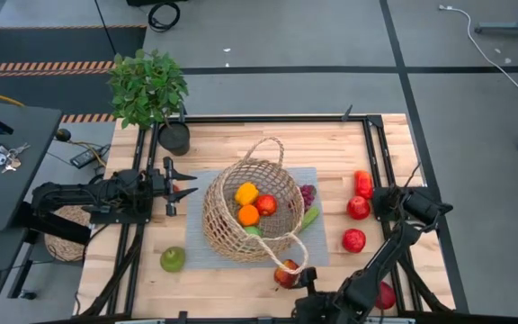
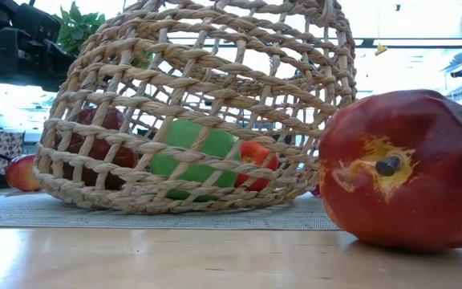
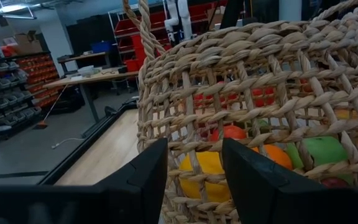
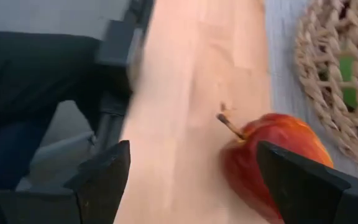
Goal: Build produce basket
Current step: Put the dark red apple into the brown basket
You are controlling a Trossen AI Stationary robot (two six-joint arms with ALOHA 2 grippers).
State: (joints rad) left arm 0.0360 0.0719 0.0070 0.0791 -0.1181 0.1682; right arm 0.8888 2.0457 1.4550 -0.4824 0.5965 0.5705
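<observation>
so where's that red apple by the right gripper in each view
High view: red apple at the table's front edge, beside the basket.
Low view: large at right, basket to its left.
Left wrist view: not in it.
Right wrist view: between the open right gripper's fingers.
Shared landmark: the basket.

The left arm lies level across the middle left of the high view, its left gripper (image 1: 180,186) pointing right with the fingers (image 3: 143,180) part open. The right arm reaches from the right edge down to the bottom centre, its right gripper (image 1: 306,281) spread wide, fingers (image 4: 104,171) well apart.
</observation>
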